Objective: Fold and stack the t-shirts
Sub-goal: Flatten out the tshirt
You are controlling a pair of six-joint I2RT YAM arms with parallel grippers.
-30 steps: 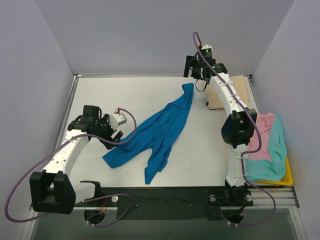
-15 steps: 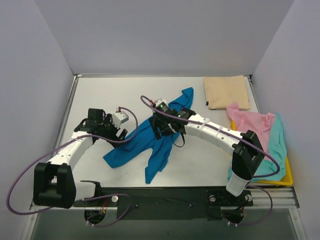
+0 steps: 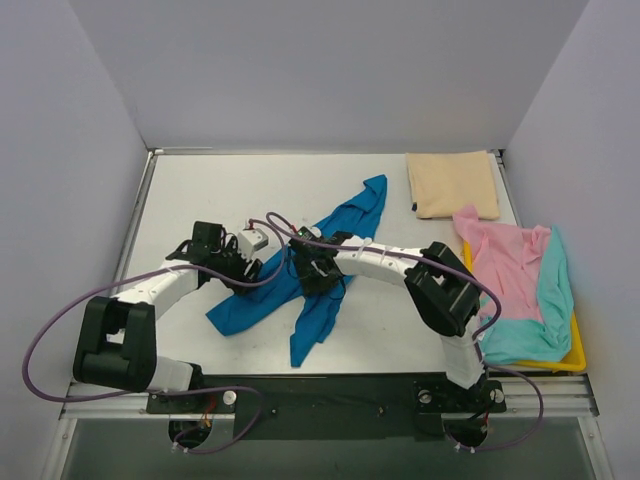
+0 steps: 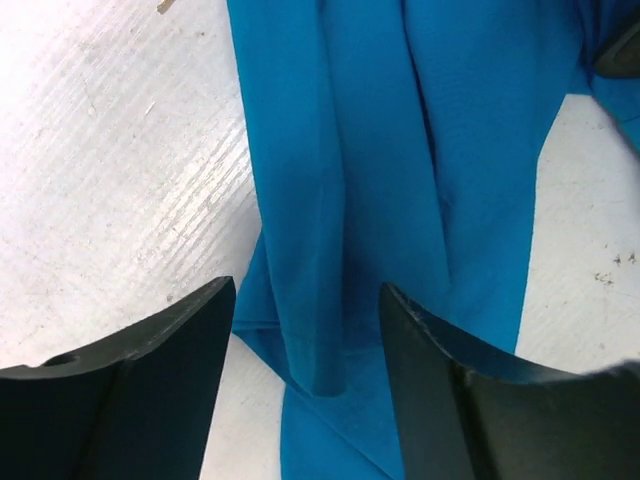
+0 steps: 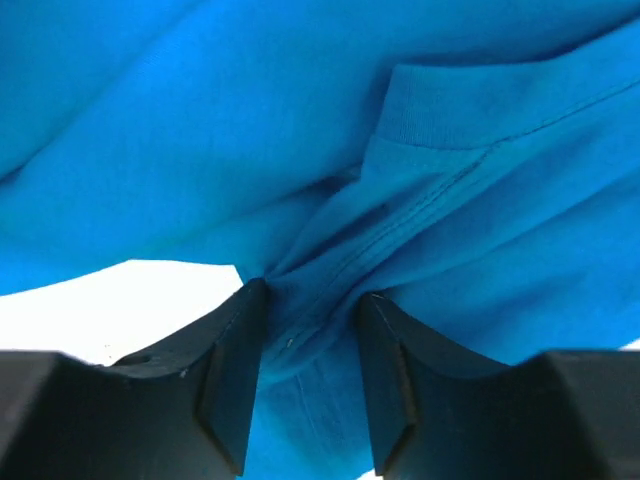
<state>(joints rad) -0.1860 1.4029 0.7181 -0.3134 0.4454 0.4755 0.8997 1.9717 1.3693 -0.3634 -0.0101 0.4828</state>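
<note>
A bright blue t-shirt (image 3: 350,225) lies crumpled in a long diagonal strip across the middle of the table. My left gripper (image 3: 255,270) is at its lower left part. In the left wrist view the left gripper (image 4: 305,290) is open, its fingers astride a fold of the blue t-shirt (image 4: 470,150) without pinching it. My right gripper (image 3: 318,270) is low over the shirt's middle. In the right wrist view the right gripper (image 5: 310,290) is shut on a bunched seam of the blue t-shirt (image 5: 200,120).
A folded beige t-shirt (image 3: 452,185) lies at the back right. A pink t-shirt (image 3: 505,265) and a teal t-shirt (image 3: 548,305) are draped over a yellow tray (image 3: 577,352) at the right edge. Grey walls enclose the white table (image 3: 200,190).
The right arm swung from the back right, by the beige shirt, down to the blue shirt's middle and closed on it. The left gripper moved right onto the shirt and narrowed.
</note>
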